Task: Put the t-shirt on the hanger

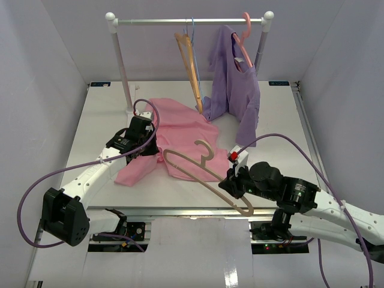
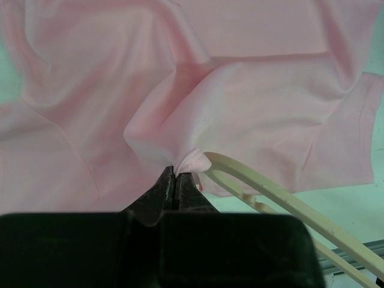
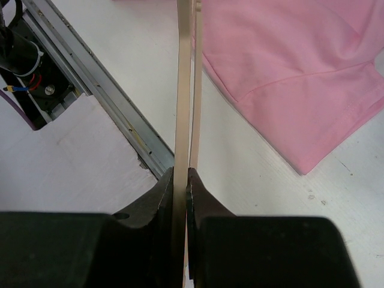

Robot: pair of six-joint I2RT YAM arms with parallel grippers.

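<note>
The light pink t-shirt [image 1: 180,129] lies crumpled on the white table, left of centre. My left gripper [image 1: 148,148] is shut on a fold of its edge [image 2: 193,162]. The beige hanger [image 1: 204,174] slants from the shirt's near edge toward the front right, hook [image 1: 206,151] pointing back. Its left tip [image 2: 219,161] sits right beside the pinched fold. My right gripper [image 1: 231,180] is shut on the hanger's bar [image 3: 183,120] near its right end. The shirt also shows in the right wrist view [image 3: 288,66].
A clothes rail [image 1: 192,21] stands at the back with an orange hanger [image 1: 191,66] and a purple shirt [image 1: 237,90] on a pink hanger [image 1: 243,36]. The table's front metal edge [image 3: 102,90] runs just under the right gripper.
</note>
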